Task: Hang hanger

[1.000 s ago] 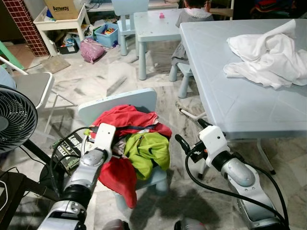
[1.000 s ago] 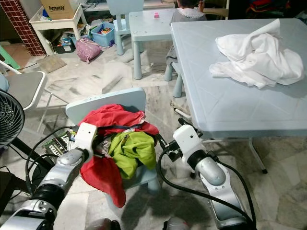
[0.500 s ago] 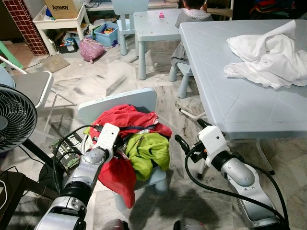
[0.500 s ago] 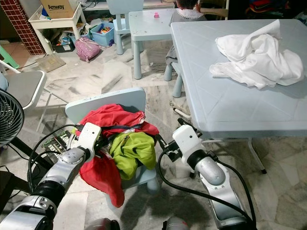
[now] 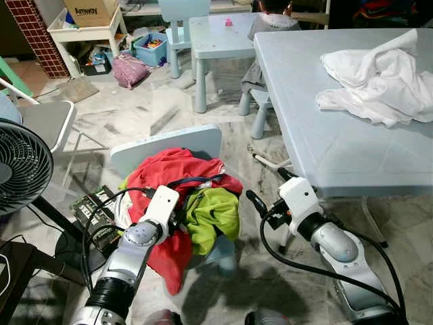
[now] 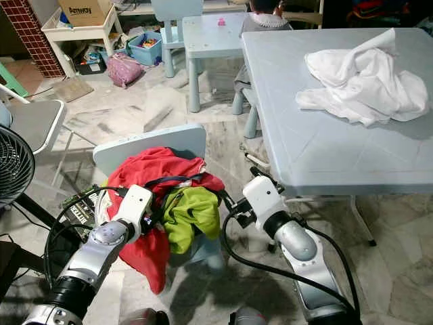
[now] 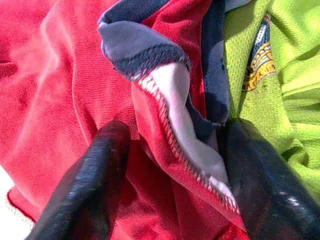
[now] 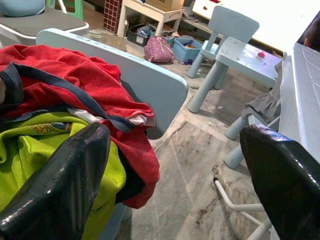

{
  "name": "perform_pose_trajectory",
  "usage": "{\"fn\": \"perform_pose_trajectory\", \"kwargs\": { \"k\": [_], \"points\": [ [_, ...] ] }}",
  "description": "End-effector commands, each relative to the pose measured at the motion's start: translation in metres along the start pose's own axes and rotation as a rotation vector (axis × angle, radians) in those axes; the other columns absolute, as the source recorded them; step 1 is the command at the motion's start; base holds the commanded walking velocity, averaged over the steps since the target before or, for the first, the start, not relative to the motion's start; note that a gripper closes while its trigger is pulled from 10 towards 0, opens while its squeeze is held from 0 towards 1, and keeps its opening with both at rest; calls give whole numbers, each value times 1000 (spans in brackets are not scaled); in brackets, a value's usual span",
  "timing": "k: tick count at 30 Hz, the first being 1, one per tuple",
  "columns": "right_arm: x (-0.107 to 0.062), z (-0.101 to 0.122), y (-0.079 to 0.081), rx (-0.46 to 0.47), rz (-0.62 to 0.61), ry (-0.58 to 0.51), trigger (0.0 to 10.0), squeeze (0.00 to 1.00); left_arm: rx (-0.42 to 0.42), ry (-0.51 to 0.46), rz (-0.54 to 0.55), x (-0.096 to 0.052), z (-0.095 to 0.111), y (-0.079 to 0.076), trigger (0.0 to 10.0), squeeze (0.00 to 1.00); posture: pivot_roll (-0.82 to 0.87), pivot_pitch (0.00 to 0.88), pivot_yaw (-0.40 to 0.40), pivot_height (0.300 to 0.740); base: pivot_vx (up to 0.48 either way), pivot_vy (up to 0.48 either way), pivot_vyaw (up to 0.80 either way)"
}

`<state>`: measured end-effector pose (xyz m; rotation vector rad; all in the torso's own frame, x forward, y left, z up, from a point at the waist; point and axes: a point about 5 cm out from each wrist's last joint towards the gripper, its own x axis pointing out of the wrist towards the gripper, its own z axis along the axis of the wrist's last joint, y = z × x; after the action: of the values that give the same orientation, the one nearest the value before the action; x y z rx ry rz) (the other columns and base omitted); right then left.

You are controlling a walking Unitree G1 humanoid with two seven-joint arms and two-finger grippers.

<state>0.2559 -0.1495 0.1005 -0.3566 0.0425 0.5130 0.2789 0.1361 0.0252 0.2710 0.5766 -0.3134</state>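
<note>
A red garment (image 5: 172, 169) with a navy collar and a lime-green garment (image 5: 216, 213) lie heaped on a small pale-blue chair (image 5: 169, 143). My left gripper (image 7: 175, 140) is pushed into the heap where red meets green. It is open, with a fold of the red garment's collar (image 7: 165, 95) standing between its fingers (image 7: 90, 185). My right gripper (image 5: 268, 187) hovers just right of the chair, below the table's edge. It is open with nothing between its fingertips (image 8: 65, 175).
A large grey-blue table (image 5: 325, 135) with a crumpled white cloth (image 5: 379, 74) stands on the right. A fan (image 5: 20, 166) and a black box with cables (image 5: 91, 206) are on the left. A person (image 5: 274, 17) sits at a small table (image 5: 220, 34) behind.
My left gripper has slid from the left edge of the red garment to the right, deeper into the heap towards the green one. The right arm has stayed put.
</note>
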Motion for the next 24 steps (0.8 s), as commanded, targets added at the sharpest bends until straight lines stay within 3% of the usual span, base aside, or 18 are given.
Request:
{"fn": "perform_pose_trajectory", "kwargs": {
  "k": [1,5,6,7,8,14,24],
  "points": [
    [1,0,2,-4,11,-5,10000,0,-1,17,9,-2,-2,1,10000,1000,-97,43,18,740,0,0,0],
    [2,0,2,-6,16,-5,10000,0,7,20,7,1,2,-2,10000,1000,-100,41,20,740,0,0,0],
    [2,0,3,-6,17,-6,10000,0,7,14,7,3,5,-3,10000,212,-103,39,21,740,0,0,0],
    [2,0,3,-6,17,-6,10000,0,7,14,7,3,5,-3,10000,212,-103,39,21,740,0,0,0],
    [2,0,3,-6,21,-7,10000,0,3,7,5,5,9,-4,10000,0,-105,37,23,740,0,0,0],
    [-3,0,10,51,153,1,10000,0,10,-5,-16,9,15,-9,10000,0,-109,32,28,740,0,0,0],
    [-8,-4,24,54,299,26,10000,0,-2,-12,-50,15,23,-21,10000,0,-107,25,28,740,0,0,0]
  ]
}}
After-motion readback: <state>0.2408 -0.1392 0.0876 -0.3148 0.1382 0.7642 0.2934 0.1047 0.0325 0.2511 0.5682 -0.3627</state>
